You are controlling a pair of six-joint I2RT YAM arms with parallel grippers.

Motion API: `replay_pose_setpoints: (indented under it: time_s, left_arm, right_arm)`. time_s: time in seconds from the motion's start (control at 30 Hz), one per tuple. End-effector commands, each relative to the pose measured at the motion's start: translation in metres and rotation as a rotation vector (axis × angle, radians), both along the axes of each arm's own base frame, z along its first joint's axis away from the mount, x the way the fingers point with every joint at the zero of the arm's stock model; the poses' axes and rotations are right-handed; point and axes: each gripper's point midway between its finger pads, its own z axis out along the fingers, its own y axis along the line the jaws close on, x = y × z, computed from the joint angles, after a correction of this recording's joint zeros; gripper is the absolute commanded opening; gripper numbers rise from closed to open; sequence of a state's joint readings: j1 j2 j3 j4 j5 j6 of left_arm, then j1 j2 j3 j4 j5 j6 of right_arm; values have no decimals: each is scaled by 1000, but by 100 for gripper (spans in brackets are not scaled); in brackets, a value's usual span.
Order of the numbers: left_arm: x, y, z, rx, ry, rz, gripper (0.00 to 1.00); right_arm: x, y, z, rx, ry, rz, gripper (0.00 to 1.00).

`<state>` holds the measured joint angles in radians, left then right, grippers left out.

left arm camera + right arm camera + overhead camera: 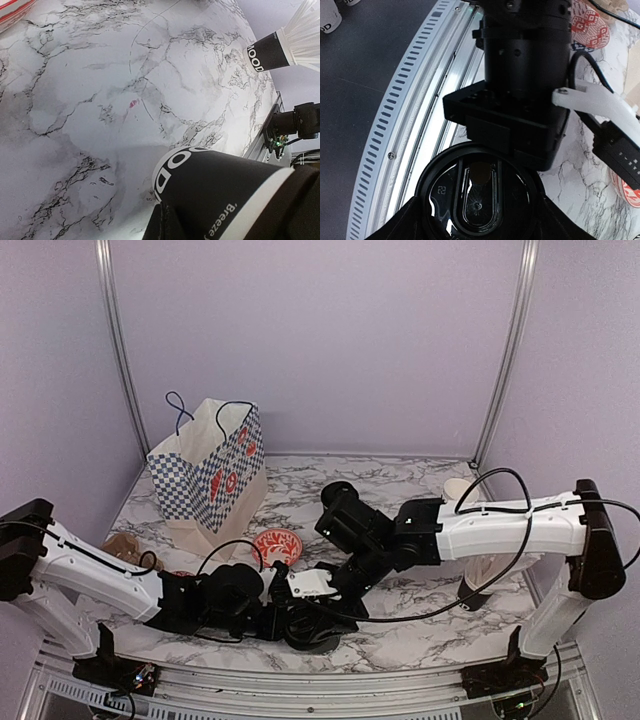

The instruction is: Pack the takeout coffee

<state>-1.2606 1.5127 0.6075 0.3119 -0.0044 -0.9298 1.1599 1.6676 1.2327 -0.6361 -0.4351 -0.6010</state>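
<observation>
**Finding 1.** The left gripper [288, 617] is shut beside a black cup [215, 187]. The cup is held over the marble table [400, 490], just on the near side of the red bowl [277, 543].

**Finding 2.** The right gripper [477, 216] has its fingers spread wide. They bear on opposite edges of the black lid [479, 200], which is at the cup's mouth.

**Finding 3.** A straw-filled cup [272, 49] stands well right of the bowl.
</observation>
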Motion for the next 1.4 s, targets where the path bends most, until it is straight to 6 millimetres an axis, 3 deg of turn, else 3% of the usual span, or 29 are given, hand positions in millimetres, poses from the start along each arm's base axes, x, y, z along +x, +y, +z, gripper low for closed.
replay_pose_setpoints:
  time_s: [0.0,0.1,0.33,0.47,0.6,0.7,0.9,1.07,1.27,1.37]
  left_arm:
    - [-2,-44,65,-228,-60,-77,0]
    - [1,-36,68,-232,-71,-53,0]
    - [7,-12,65,-207,-136,-1,1]
    - [8,-5,67,-208,-97,43,21]
    - [6,-17,88,-280,1,69,31]
    - [2,-25,97,-316,72,72,32]
    - [-2,-28,78,-299,197,120,25]
    - [-4,-18,70,-289,241,178,26]
    - [-3,-4,78,-309,199,244,26]
    - [-4,0,78,-306,183,260,33]
  right_arm:
    - [-3,-80,-106,-467,-21,-50,48]
    - [2,-86,-102,-461,-31,-70,48]
    - [24,-92,-69,-336,13,-137,48]
    - [36,-104,-64,-290,0,-167,48]
    - [38,-113,-71,-307,-11,-193,48]
    - [39,-111,-72,-293,-8,-204,48]
    - [41,-107,-69,-277,-12,-210,48]
    - [38,-108,-69,-270,-4,-209,48]
    - [39,-108,-69,-270,-5,-213,48]
    - [38,-107,-68,-267,2,-217,48]
